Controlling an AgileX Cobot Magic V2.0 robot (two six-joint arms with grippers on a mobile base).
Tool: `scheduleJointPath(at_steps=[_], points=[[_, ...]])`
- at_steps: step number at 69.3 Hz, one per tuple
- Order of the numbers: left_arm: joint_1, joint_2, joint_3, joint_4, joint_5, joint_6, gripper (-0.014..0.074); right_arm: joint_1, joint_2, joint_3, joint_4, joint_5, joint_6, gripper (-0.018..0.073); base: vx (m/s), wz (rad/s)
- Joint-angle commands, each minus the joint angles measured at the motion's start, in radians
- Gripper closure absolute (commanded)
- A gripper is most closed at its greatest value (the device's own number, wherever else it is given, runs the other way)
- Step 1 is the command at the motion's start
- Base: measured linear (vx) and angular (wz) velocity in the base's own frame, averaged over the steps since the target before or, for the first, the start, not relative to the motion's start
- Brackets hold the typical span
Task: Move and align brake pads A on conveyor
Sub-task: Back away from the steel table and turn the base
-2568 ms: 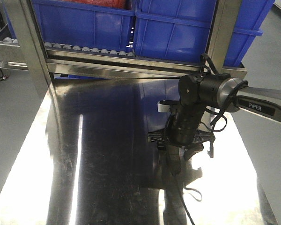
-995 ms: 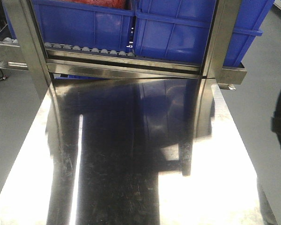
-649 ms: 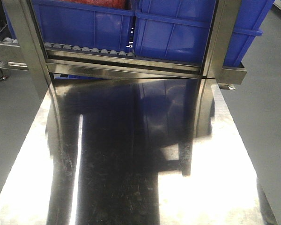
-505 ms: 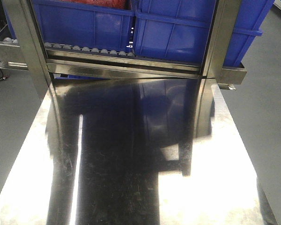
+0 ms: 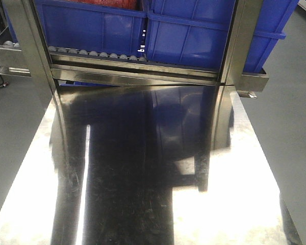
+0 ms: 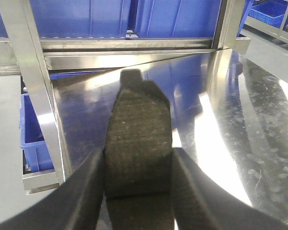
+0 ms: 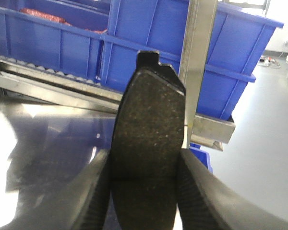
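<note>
In the left wrist view a dark-grey brake pad (image 6: 137,120) with a thin groove across it sticks out forward, and my left gripper (image 6: 138,160) is shut on it, black fingers (image 6: 86,184) pressed to both sides. It hangs above the shiny steel tabletop (image 6: 230,120). The right wrist view shows another brake pad (image 7: 146,110), its tab pointing up, with my right gripper (image 7: 144,160) shut on it above the same table's right side. Neither arm shows in the front-facing view. The conveyor is out of view.
The steel tabletop (image 5: 143,178) ends at a rack with blue bins (image 5: 92,25) on a roller rail (image 5: 92,53). Steel uprights (image 5: 239,41) stand at the rack's corners. A smaller blue bin (image 6: 33,139) sits below the table's left edge. Grey floor (image 5: 290,127) lies on the right.
The right arm, low over the table's middle 2.6 s ago, swung off to the right and left the front-facing view. That view has not changed in the last half second.
</note>
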Motion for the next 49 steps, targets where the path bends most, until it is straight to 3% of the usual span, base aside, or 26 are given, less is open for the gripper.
scheduleJointPath(at_steps=[1,49], points=[[-0.003,0.014,-0.026,0.007,-0.097,0.0,0.0602,0.001,0.007,-0.031,0.004,-0.106,-0.01,0.0561,0.0,0.0],[-0.003,0.014,-0.026,0.008,-0.095,0.0,0.0602,0.001,0.007,-0.031,0.004,-0.105,-0.01,0.0561,-0.01,0.04]])
